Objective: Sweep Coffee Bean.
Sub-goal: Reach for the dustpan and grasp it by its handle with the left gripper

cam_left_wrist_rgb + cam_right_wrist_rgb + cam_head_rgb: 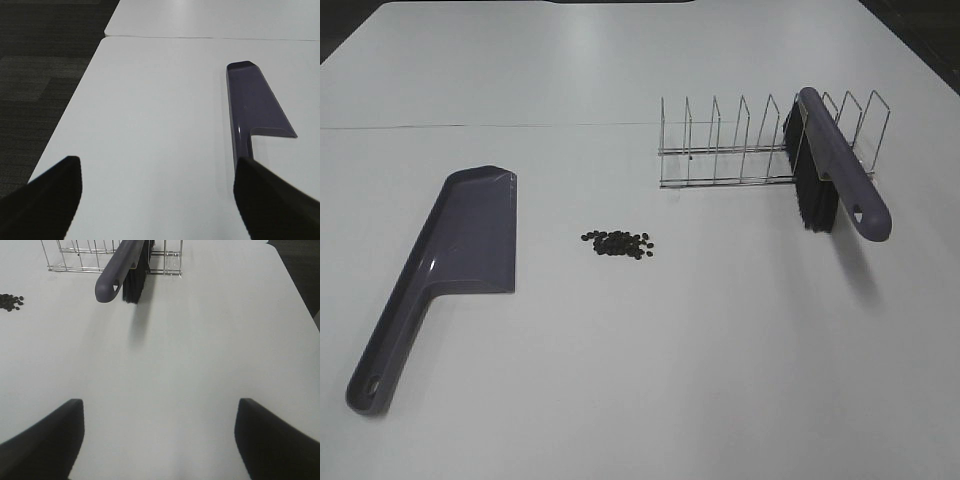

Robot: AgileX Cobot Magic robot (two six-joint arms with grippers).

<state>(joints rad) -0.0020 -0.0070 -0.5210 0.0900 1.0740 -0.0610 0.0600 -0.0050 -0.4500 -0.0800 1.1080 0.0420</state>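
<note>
The beans point(618, 243) sit in one small heap (a few dozen, too tiny to count properly) mid-way across the table point(720, 380). The one dustpan point(450, 260) lies flat off to their left, and the one brush point(840, 175) is propped in the one wire rack point(720, 150) back right. There's bare table all round the heap. Left jaws hover spread wide and empty by the dustpan's handle, close to the table edge. Right jaws are spread wide too, also empty, facing the brush.
</note>
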